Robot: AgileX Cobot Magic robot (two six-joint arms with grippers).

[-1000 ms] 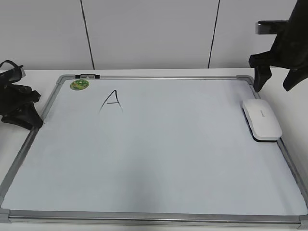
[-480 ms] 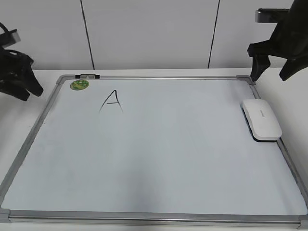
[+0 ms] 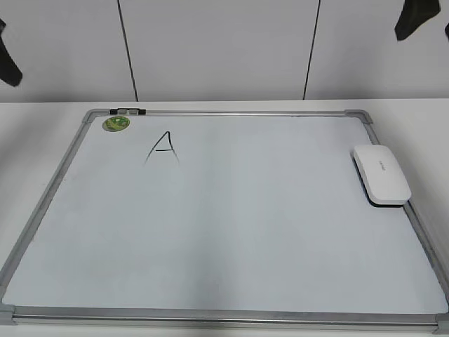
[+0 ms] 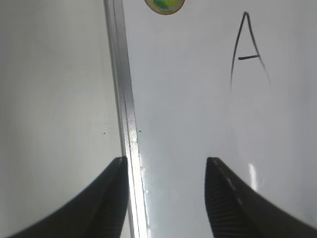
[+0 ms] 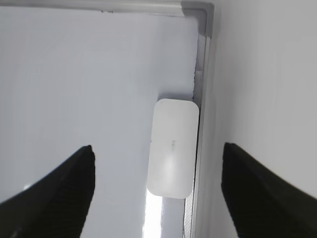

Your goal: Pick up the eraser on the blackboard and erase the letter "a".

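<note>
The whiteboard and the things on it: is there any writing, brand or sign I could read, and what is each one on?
"A": one handwritten capital letter in black marker, on the whiteboard, near its top left.
Small grey lettering on the top of the eraser: too small to read.
Round green sticker at the board's top left corner: a blurred picture, no text readable.
Nothing else legible in any view.
</note>
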